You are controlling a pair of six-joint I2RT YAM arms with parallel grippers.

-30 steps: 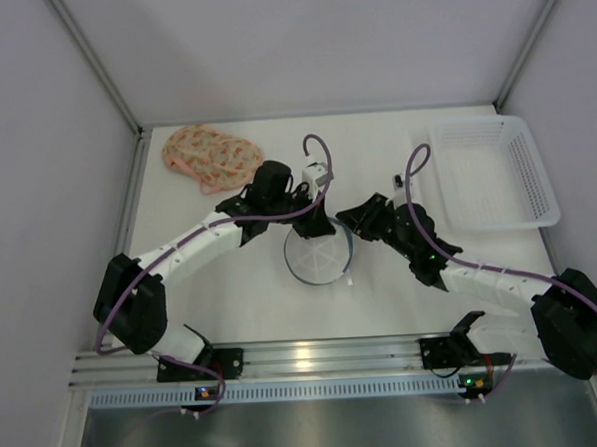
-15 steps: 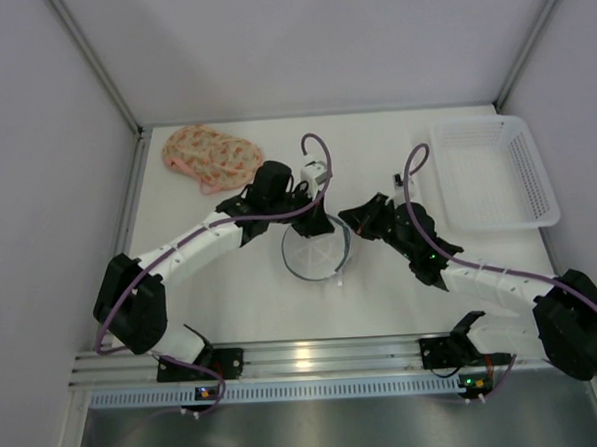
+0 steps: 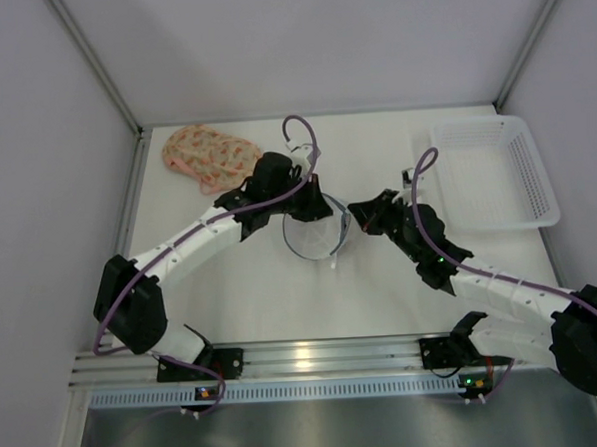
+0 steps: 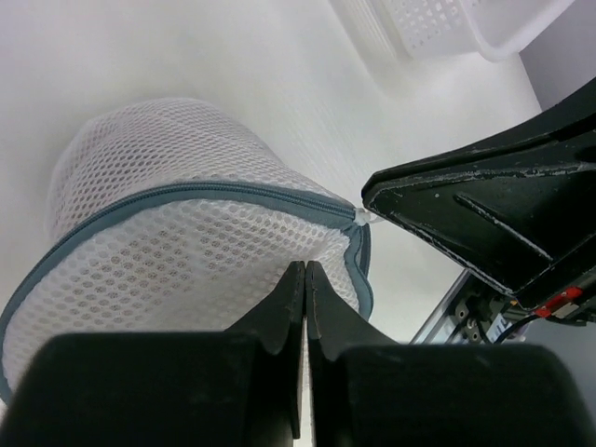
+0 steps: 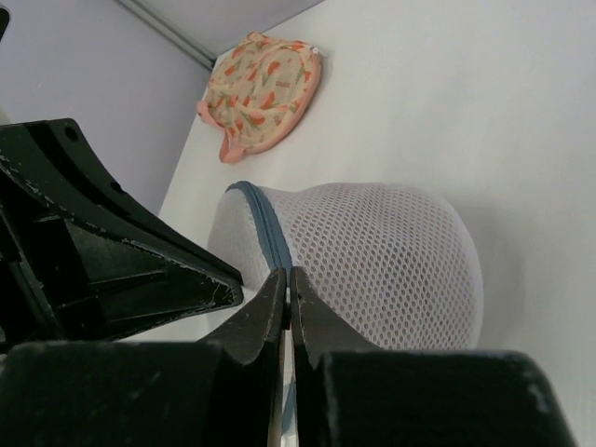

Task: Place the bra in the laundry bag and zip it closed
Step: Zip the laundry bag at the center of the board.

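The white mesh laundry bag (image 3: 315,239) with a grey-blue zipper rim stands at the table's middle, between both grippers. My left gripper (image 3: 312,207) is shut, pinching the bag's mesh (image 4: 205,233) at its far side. My right gripper (image 3: 358,218) is shut on the bag's zipper edge (image 5: 265,223) at its right side. The pink floral bra (image 3: 211,156) lies at the back left, apart from the bag, and also shows in the right wrist view (image 5: 265,88). The bag's inside is visible.
A white plastic basket (image 3: 492,171) stands at the back right; its corner also shows in the left wrist view (image 4: 438,23). Booth walls close the left, back and right sides. The arms' bases sit on the rail at the near edge.
Both grippers have moved slightly toward the back with the bag held between them. The bag's rim has shifted and tilted with them. The bra has not moved.
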